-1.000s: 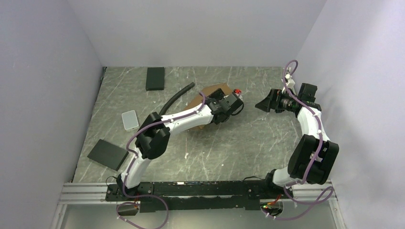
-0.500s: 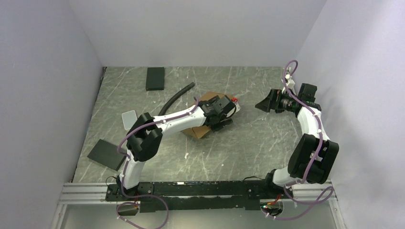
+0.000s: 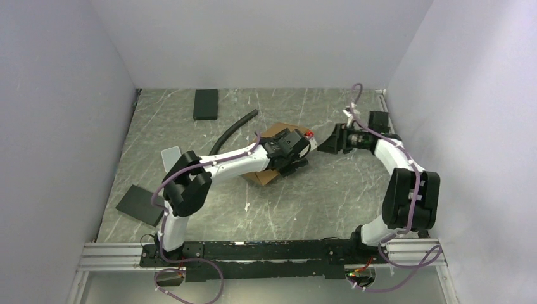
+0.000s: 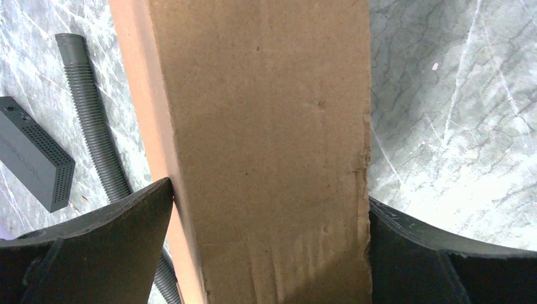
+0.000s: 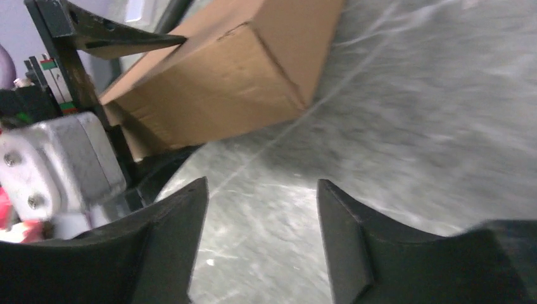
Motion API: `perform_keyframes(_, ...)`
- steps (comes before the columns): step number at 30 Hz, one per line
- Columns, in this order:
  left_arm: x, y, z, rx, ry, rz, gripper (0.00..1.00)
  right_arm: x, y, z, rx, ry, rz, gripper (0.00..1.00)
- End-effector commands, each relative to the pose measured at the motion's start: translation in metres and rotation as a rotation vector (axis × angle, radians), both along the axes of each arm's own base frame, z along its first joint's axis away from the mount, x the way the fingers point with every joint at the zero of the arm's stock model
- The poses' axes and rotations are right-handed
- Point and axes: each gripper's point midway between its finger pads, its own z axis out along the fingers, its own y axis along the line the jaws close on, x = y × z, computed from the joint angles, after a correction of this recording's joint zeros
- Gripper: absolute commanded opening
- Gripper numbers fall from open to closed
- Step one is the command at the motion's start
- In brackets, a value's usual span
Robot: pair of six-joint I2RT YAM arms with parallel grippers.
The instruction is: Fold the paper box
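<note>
Mid-fold: left gripper [image 4: 270,191] straddles paper box [image 4: 266,95], cannot tell if pinching; right gripper [image 5: 263,190], spread and empty just beside it, should next push a flap.

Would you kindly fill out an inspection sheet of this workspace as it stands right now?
Surface: grey marbled tabletop; no spills seen.
Job's things: paper box, brown cardboard, mid-table under the left wrist.
Clutter: black block at the far left; corrugated hose left of the box; black slab near the left edge; small clear piece.
Grippers: left gripper, jaws wide, a finger on each side of the box, grip cannot be told; right gripper open, empty, close to the box's corner.
Cables: purple cables along both arms; no snag seen.
Surroundings: plain pale walls; metal rail at the near edge.
</note>
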Motion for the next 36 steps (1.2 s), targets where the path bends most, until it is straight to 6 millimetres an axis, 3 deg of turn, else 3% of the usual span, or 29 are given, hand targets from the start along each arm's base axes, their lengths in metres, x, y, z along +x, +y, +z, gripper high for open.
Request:
perform_keyframes(1, -0.025, -0.01, 0.003, -0.091, 0.092, -0.04, 0.99, -0.001, 0.046, 0.001, 0.101, 0.013, 0.09, 0.55)
perform_keyframes(3, -0.027, -0.011, 0.005, -0.103, 0.094, -0.048, 0.99, 0.0, 0.061, -0.002, 0.167, 0.058, 0.098, 0.41)
perform_keyframes(5, -0.028, -0.012, 0.007, -0.114, 0.097, -0.053, 0.99, 0.005, 0.071, -0.002, 0.233, 0.085, 0.099, 0.34)
perform_keyframes(12, -0.036, -0.021, 0.007, -0.16, 0.137, -0.083, 1.0, 0.015, 0.077, -0.022, 0.299, 0.158, 0.042, 0.24)
perform_keyframes(18, -0.054, -0.038, 0.022, -0.253, 0.222, -0.144, 0.99, 0.019, 0.089, -0.039, 0.245, 0.199, 0.031, 0.23)
perform_keyframes(23, -0.068, -0.04, 0.035, -0.296, 0.27, -0.175, 1.0, 0.021, 0.098, -0.039, 0.243, 0.203, 0.049, 0.24)
perform_keyframes(27, -0.078, -0.038, 0.033, -0.276, 0.278, -0.188, 0.99, 0.026, 0.102, -0.038, 0.273, 0.224, 0.055, 0.24)
perform_keyframes(33, -0.043, -0.01, 0.012, -0.043, 0.043, 0.002, 1.0, 0.021, 0.11, -0.036, 0.294, 0.237, 0.087, 0.25)
perform_keyframes(36, -0.033, -0.006, 0.009, 0.047, -0.074, 0.037, 1.0, 0.018, 0.118, -0.036, 0.29, 0.239, 0.109, 0.25)
